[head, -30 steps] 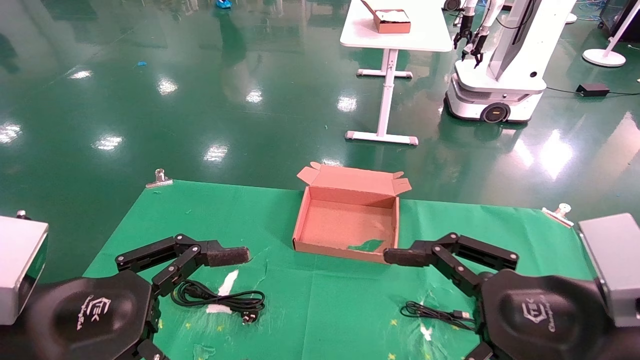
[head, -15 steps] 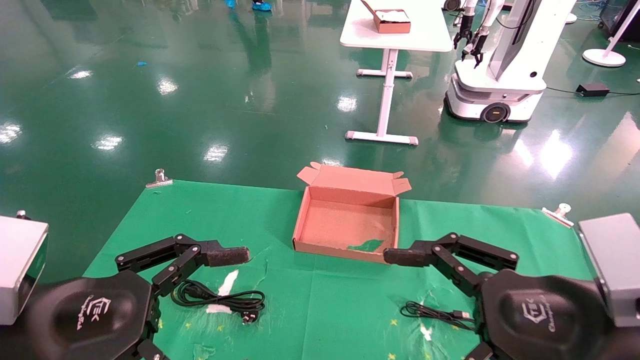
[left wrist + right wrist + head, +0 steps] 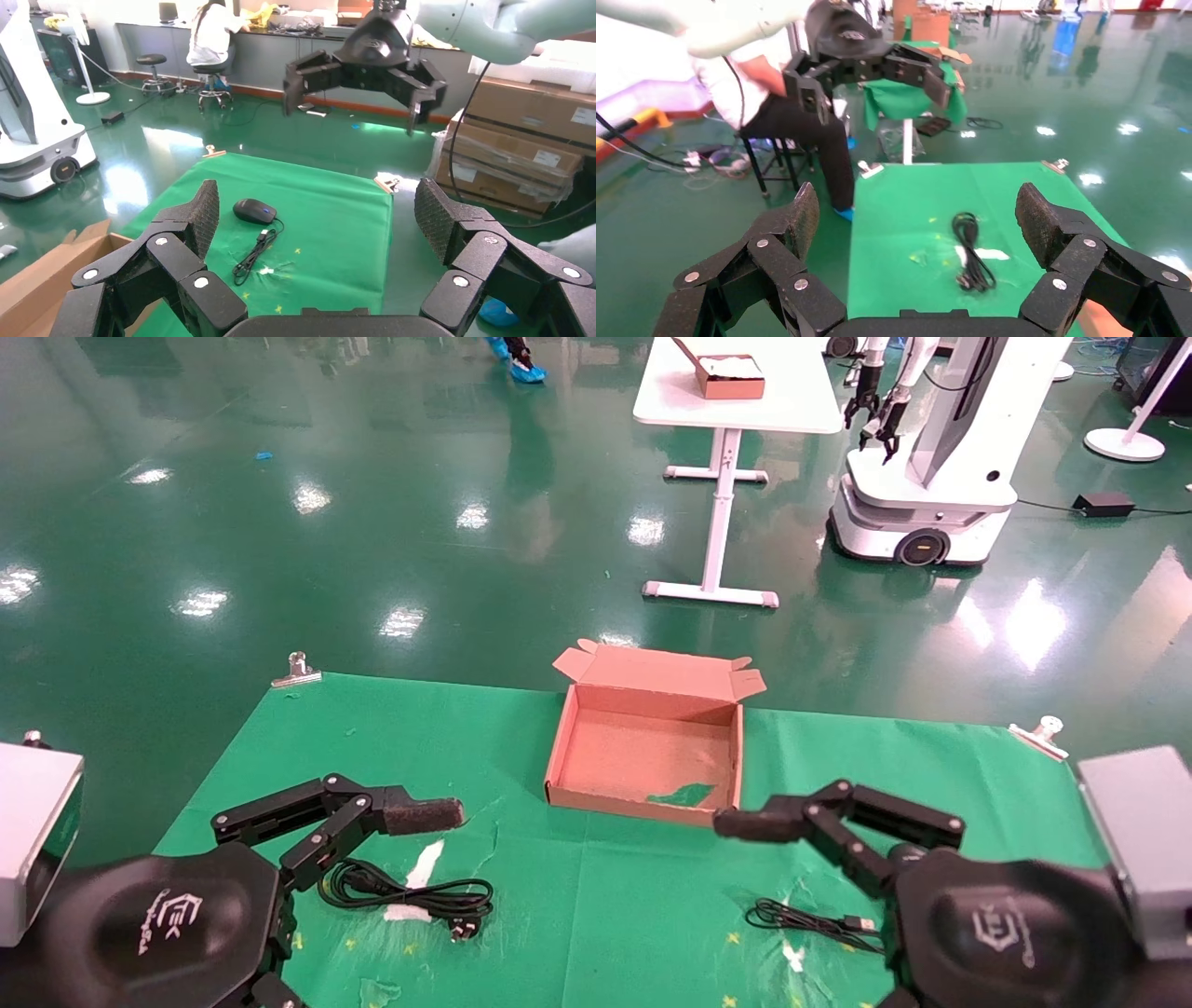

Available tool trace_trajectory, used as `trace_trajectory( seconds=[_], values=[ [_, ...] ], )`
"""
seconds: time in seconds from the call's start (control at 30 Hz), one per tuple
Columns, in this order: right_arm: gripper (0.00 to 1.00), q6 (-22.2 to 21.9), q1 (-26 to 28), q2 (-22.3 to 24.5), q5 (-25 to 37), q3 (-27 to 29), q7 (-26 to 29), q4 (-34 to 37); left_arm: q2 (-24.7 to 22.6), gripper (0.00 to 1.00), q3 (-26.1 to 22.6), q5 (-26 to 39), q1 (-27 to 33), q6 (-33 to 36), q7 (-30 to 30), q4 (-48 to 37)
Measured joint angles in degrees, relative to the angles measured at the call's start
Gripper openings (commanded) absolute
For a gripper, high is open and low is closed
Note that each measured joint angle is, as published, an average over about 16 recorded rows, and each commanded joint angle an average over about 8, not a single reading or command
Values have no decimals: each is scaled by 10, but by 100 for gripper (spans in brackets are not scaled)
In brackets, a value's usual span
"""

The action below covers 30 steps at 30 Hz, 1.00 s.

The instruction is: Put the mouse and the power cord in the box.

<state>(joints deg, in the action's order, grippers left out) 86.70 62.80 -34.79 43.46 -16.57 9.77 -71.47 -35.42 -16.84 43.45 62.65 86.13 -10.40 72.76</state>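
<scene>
The salmon-brown box [image 3: 644, 756] lies open on the green cloth at the middle of the table, with nothing in it but a green patch on its floor. The coiled power cord [image 3: 407, 894] lies near the front left, just below my left gripper [image 3: 316, 193], which hovers open and holds nothing. In the left wrist view the black mouse [image 3: 254, 210] sits on the cloth with its thin cable [image 3: 254, 254]. From the head only that cable [image 3: 808, 922] shows, beside my right gripper [image 3: 917, 193], which is open and holds nothing. The right wrist view shows the power cord [image 3: 973, 256].
Metal clips [image 3: 296, 671] [image 3: 1041, 733] pin the cloth's far corners. Beyond the table stand a white table [image 3: 745, 407] with a small brown box [image 3: 729, 376] and another robot [image 3: 931, 477]. Cardboard cartons [image 3: 523, 154] are stacked beside my table.
My right gripper has dropped slightly lower. The left arm has shifted only a little. The box, cord and mouse cable have not moved.
</scene>
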Motion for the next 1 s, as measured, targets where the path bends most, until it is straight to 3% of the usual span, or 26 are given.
trace_trajectory(
  seconds=[0.5, 0.77, 1.0],
  values=[
    [100, 40, 65, 5, 73, -67, -69, 121, -43, 100, -76, 125, 86, 37, 65, -115],
    [100, 37, 115, 9, 130, -127, -138, 222, -92, 100, -147, 223, 159, 41, 155, -220],
    [100, 20, 170, -1, 217, -175, -209, 323, -146, 100, -216, 330, 238, 29, 250, -327]
  ],
)
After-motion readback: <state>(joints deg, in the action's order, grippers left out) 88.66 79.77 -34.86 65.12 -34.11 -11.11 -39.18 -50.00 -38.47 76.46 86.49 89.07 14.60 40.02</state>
